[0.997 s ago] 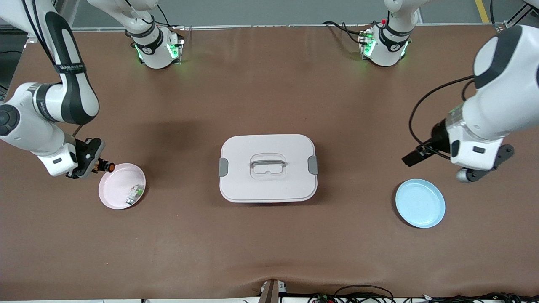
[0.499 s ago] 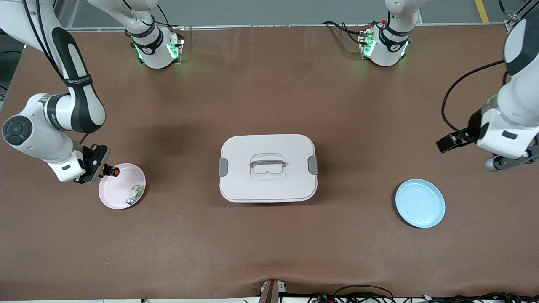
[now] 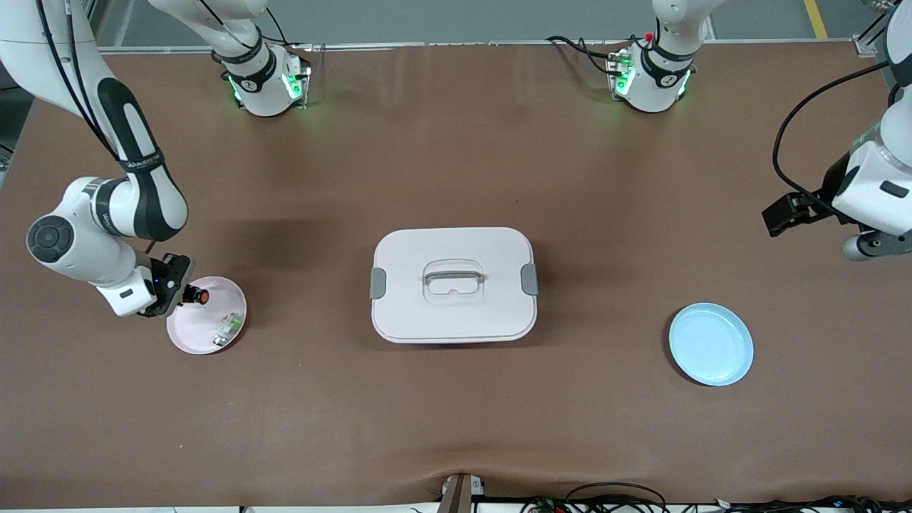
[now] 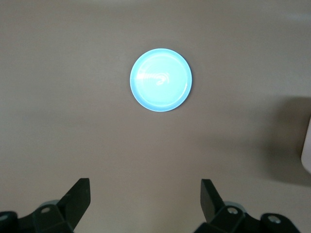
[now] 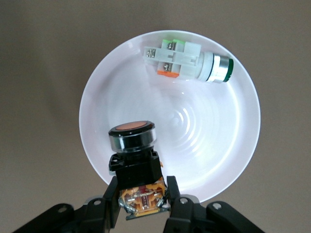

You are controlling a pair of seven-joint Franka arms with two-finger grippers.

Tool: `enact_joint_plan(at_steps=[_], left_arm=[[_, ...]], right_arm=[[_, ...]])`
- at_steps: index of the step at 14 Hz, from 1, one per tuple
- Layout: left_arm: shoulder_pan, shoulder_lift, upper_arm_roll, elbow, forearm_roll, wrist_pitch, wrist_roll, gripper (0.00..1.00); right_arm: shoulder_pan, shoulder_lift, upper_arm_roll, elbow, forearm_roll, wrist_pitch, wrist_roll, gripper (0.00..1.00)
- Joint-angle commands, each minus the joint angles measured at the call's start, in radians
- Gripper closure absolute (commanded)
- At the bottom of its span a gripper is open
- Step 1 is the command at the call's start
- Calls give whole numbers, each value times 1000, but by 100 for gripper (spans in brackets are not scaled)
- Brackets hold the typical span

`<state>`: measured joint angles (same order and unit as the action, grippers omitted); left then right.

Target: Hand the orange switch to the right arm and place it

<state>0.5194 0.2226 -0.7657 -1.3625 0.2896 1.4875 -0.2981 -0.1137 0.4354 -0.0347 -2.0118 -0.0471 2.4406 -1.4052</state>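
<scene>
Right pincer [image 5: 142, 200] gripping orange switch [image 5: 133, 160]

Over the last second the right gripper [image 3: 184, 293] lowers the orange switch [image 3: 199, 295] above the pink plate's rim; the orange cap now hangs over the plate's bowl, and the arm's elbow draws in closer to the plate. The left gripper [image 4: 145, 196], fingers spread, pulls away from the blue plate [image 3: 711, 344], rising and sliding out toward the table edge at the left arm's end.
</scene>
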Motion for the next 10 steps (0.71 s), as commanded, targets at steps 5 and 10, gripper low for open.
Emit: enact_joint_plan(at_steps=[5, 10], left_arm=[[-402, -253, 578, -240, -227, 114, 229, 0], [-527, -241, 684, -206, -228, 12, 240, 0]], right_arm=[[-18, 57, 16, 31, -13, 28, -17, 100], [-18, 75, 16, 24, -13, 15, -21, 99]])
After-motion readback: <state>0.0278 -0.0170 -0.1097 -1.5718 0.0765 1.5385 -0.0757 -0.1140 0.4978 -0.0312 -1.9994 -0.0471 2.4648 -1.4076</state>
